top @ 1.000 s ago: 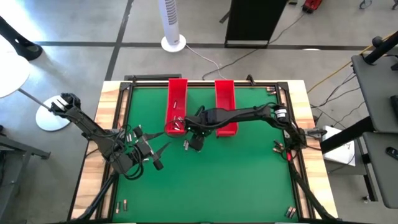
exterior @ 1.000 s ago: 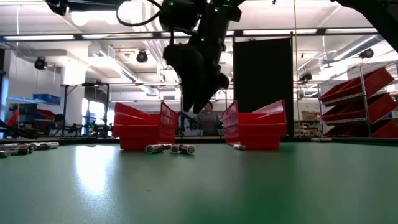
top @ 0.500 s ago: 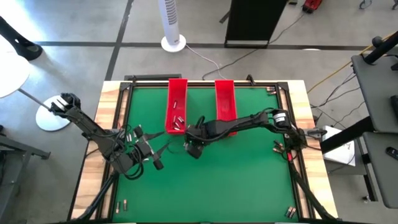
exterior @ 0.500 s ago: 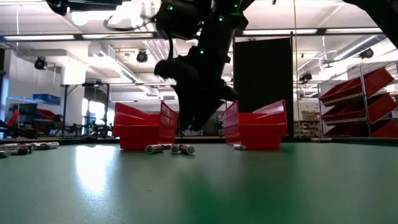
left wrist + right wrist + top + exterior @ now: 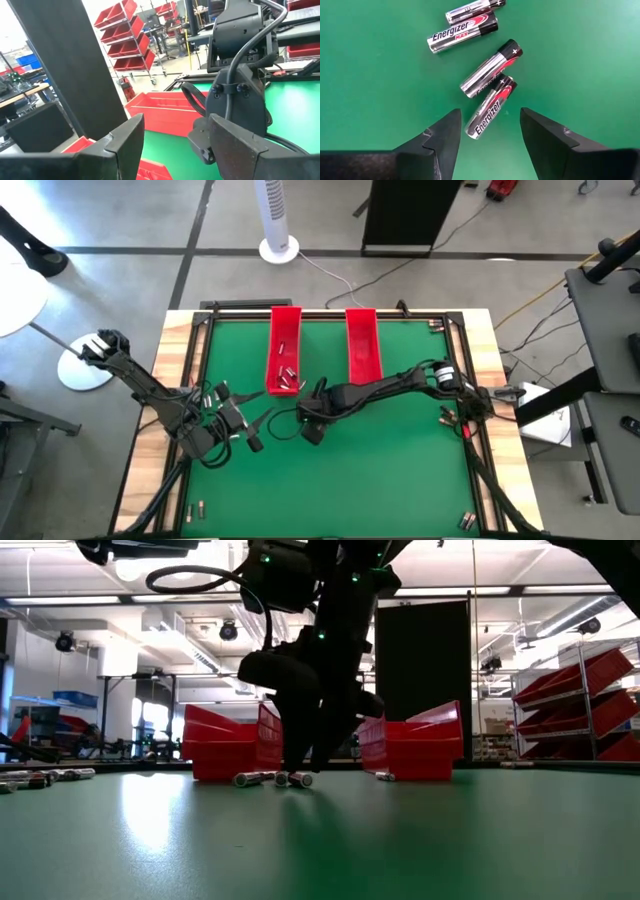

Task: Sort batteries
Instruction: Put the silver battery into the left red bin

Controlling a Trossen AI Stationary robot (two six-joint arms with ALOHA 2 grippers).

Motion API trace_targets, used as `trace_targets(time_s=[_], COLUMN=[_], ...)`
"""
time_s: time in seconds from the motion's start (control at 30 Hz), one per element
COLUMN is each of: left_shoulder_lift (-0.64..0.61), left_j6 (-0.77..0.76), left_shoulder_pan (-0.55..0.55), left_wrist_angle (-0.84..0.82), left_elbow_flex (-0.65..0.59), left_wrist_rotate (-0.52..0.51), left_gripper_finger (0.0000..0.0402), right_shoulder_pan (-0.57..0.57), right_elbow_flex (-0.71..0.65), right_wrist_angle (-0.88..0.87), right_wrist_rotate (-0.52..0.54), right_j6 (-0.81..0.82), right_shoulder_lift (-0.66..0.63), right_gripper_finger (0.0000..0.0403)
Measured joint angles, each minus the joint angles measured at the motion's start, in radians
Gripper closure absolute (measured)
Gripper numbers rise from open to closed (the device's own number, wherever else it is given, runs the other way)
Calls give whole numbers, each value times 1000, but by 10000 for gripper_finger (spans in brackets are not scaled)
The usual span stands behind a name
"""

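Batteries (image 5: 490, 107), small silvery cylinders with black and red ends, lie loose on the green felt table top (image 5: 400, 470) right under my right gripper (image 5: 489, 130). Four of them show in my right wrist view: two side by side farther off, and two nearer ones touching each other, the nearest lying between my spread fingers (image 5: 547, 135), which grip nothing. Seen from above, my right gripper (image 5: 310, 425) hangs over the middle of the table, just in front of the near end of the left long red plastic tray (image 5: 284, 330); several more small cells rest inside that tray near its front end. A second long red plastic tray (image 5: 362, 340) stands beside it, to the right. From table height, my dark fingers (image 5: 296, 755) reach down almost to the surface, right by the few cells (image 5: 262, 778) lying before the trays. My left gripper (image 5: 262, 420) waits high over the table's left part, jaws parted and empty, facing the right arm. A few other cells lie at the table's right edge (image 5: 447, 418) and near its front corners.
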Motion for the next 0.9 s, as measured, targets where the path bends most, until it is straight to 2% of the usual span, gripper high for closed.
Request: trace_targets(time_s=[0.3,0.7,0.9], left_shoulder_lift=[0,0,0], left_j6=[0,0,0], left_shoulder_pan=[0,0,0], left_wrist_angle=[0,0,0], left_elbow_flex=[0,0,0], left_wrist_rotate=[1,5,5], left_gripper_finger=[203,203,203], right_shoulder_pan=[3,14,14], right_elbow_flex=[0,0,0], right_wrist_angle=[6,13,21], right_wrist_rotate=[0,0,0], right_j6=[1,10,10], right_shoulder_lift=[4,29,29], right_gripper_finger=[216,205,215])
